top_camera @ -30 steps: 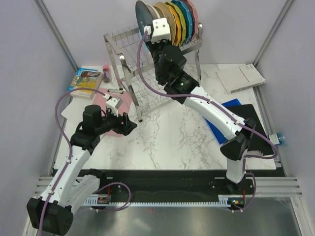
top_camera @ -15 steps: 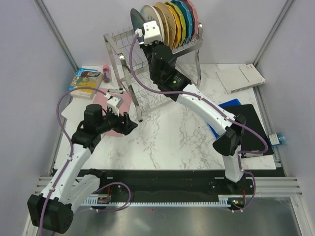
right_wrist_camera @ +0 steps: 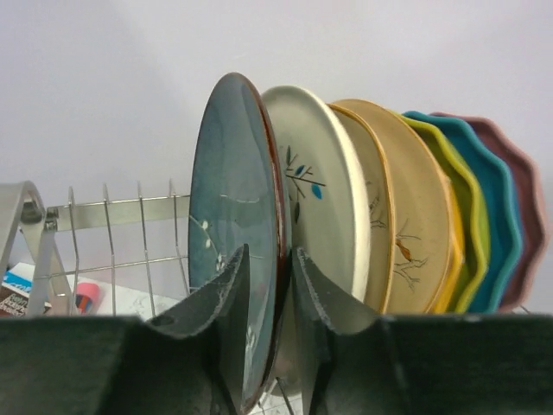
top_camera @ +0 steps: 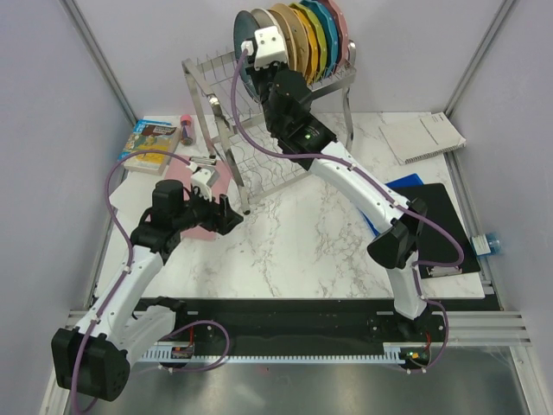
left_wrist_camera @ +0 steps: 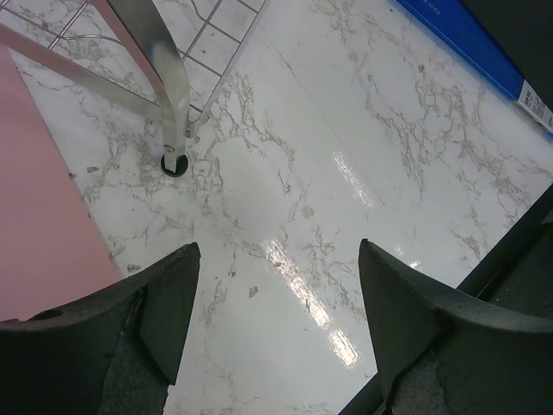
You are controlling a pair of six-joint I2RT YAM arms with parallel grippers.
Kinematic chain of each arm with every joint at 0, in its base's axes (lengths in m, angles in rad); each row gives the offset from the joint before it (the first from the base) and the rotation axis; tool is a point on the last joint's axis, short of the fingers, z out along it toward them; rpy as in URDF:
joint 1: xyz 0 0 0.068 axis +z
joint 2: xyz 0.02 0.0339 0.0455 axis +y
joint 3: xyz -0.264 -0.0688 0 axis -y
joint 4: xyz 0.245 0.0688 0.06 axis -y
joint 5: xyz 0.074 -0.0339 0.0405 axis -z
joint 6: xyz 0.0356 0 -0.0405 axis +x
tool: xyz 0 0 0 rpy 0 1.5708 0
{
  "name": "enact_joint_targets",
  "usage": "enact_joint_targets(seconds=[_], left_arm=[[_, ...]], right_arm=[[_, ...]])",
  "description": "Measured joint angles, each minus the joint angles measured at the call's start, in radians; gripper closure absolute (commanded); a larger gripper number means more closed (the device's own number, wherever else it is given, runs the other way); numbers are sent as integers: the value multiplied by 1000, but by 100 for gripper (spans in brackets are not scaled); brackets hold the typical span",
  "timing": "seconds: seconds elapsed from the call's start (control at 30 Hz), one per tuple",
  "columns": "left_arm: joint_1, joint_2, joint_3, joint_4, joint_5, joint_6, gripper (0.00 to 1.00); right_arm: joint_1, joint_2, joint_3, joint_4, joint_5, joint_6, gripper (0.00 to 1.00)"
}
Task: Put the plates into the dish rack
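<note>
The dark teal plate (right_wrist_camera: 233, 199) stands upright at the left end of a row on the top tier of the dish rack (top_camera: 216, 91). My right gripper (right_wrist_camera: 271, 251) straddles its lower rim, one finger on each face. The jaws are slightly apart and a thin gap shows at the right finger. Behind it stand the cream sprig plate (right_wrist_camera: 321, 194) and two cream-yellow bird plates (right_wrist_camera: 413, 229). My left gripper (left_wrist_camera: 276, 246) hangs open and empty over the marble table, near the rack's front leg (left_wrist_camera: 173, 104).
Yellow-green, teal-blue and pink scalloped plates (right_wrist_camera: 497, 216) fill the right end of the row. A pink mat (top_camera: 194, 186) lies by my left arm. A book (top_camera: 149, 140), a white pad (top_camera: 423, 137) and a blue folder under a black mat (top_camera: 432, 216) lie on the table.
The right arm swung the teal plate left, then back beside the row on the rack. Its jaws have loosened on the rim. The left arm barely moved.
</note>
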Motion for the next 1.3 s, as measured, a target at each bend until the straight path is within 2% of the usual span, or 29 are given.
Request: enact_joint_targets(seconds=[0.07,0.23,0.37,0.43,0.5,0.53,0.73,0.87,1.0,1.1,1.23,1.3], left_arm=[[0,3,0,5,0,-4,20],[0,3,0,15,0,-18,20],[0,3,-1,26,0,-26,17],[0,3,-2,37,-3,-26,15],[0,3,-2,52,-17,-26,13],[0,3,0,60,-31,-24,1],[0,20,88,77,-153,-7,0],[4,3,178,100,-276,16,0],[11,-23,228,124,-420,51,0],[22,-26,240,136,-509,91,0],[65,-25,240,121,-533,101,0],[87,-27,238,118,-515,100,0]], right_arm=[[-2,0,10,19,0,1,57],[-12,0,10,39,0,2,51],[-5,-11,10,39,-3,-5,32],[3,-32,-2,42,-2,-27,25],[13,-74,-30,47,-2,-59,8],[16,-101,-45,52,0,-76,2],[23,-304,-172,111,34,-195,2],[-32,-466,-306,59,91,-207,2],[-215,-563,-441,-176,138,-73,2],[-454,-515,-488,-446,85,134,2],[-798,-407,-629,-687,-246,355,2],[-919,-381,-714,-790,-350,428,2]])
